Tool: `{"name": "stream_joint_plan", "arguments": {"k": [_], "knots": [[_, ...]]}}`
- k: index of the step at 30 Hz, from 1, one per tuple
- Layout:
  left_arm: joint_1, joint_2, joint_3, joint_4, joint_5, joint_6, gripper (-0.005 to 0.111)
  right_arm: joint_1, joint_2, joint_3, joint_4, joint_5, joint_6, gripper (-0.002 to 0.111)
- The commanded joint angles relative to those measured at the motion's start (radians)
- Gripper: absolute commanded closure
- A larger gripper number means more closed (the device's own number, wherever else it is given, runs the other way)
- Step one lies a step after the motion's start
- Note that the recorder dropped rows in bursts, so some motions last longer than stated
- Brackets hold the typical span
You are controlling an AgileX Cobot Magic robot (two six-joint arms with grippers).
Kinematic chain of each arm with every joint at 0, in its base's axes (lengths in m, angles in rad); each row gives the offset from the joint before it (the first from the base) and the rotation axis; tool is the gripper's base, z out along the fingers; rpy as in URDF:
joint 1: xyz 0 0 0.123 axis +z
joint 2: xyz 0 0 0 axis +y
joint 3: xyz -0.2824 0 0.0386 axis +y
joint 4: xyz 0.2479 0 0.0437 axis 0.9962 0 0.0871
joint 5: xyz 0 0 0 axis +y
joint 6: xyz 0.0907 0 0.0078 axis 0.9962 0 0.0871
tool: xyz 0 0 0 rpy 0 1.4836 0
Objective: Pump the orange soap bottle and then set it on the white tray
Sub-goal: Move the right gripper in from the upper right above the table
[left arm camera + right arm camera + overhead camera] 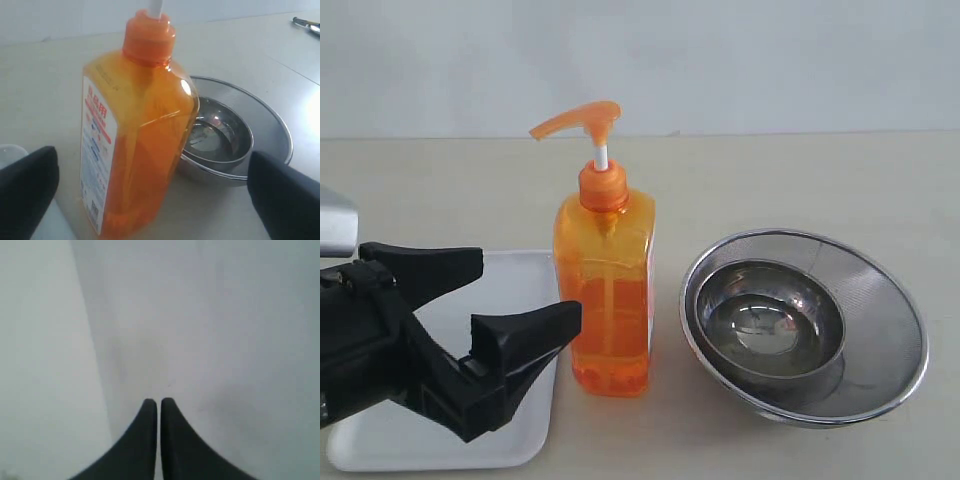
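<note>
Wide apart stood the jaws of the left gripper [528,290] [155,195], and they held nothing. One black finger [27,192] was on each side of the orange soap bottle [607,290] [145,150]. There was a gap on both sides, so neither one touched it. The right gripper [158,402] had its jaws squeezed almost together, with only a thin crack between them and nothing inside. It did not show in the exterior view, and behind it I could see only a pale blur.

The left arm came in low from the left side. It hung over the white tray [440,445], with its fingers pointing across at the bottle. One finger was close to me and the other was farther back.

The tray lay flat on the table [800,190], under the gripper. The bottle stood straight up on the table, just beside the tray's right edge and not on it. I could not tell if the two touched. Its label [97,150] faced the tray side. Its orange pump head [578,120] sat up high on a white stem [602,156], with the spout pointing left.

To the right of the bottle sat a round steel mesh bowl [880,290], near it but apart. A smaller shiny bowl [770,320] sat inside that one. Behind everything was a plain pale wall [720,60].
</note>
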Motion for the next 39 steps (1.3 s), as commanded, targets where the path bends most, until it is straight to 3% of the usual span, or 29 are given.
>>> {"name": "stream_joint_plan", "arguments": {"k": [1,5,12,17,27,34,39], "knots": [[-0.003,-0.006,0.005,-0.004,-0.003,-0.008,0.012,-0.003,0.279,-0.175,-0.316,-0.263,0.316,0.108],[-0.003,-0.006,0.005,-0.004,-0.003,-0.008,0.012,-0.003,0.498,-0.278,-0.37,-0.341,0.473,0.108],[-0.003,-0.006,0.005,-0.004,-0.003,-0.008,0.012,-0.003,0.767,-0.467,-0.597,-0.566,0.49,0.108],[-0.003,-0.006,0.005,-0.004,-0.005,-0.008,0.012,0.039,0.863,-0.631,-0.745,-0.566,0.655,0.108],[-0.003,-0.006,0.005,-0.004,-0.007,-0.008,0.012,0.239,0.97,-0.843,-0.819,-0.565,0.691,0.108],[-0.003,-0.006,0.005,-0.004,-0.007,-0.008,0.012,0.25,1.022,-0.865,-0.819,-0.538,0.695,0.108],[-0.003,-0.006,0.005,0.0,-0.007,-0.008,0.012,0.327,1.071,-0.859,-0.819,-0.51,0.693,0.108]]}}
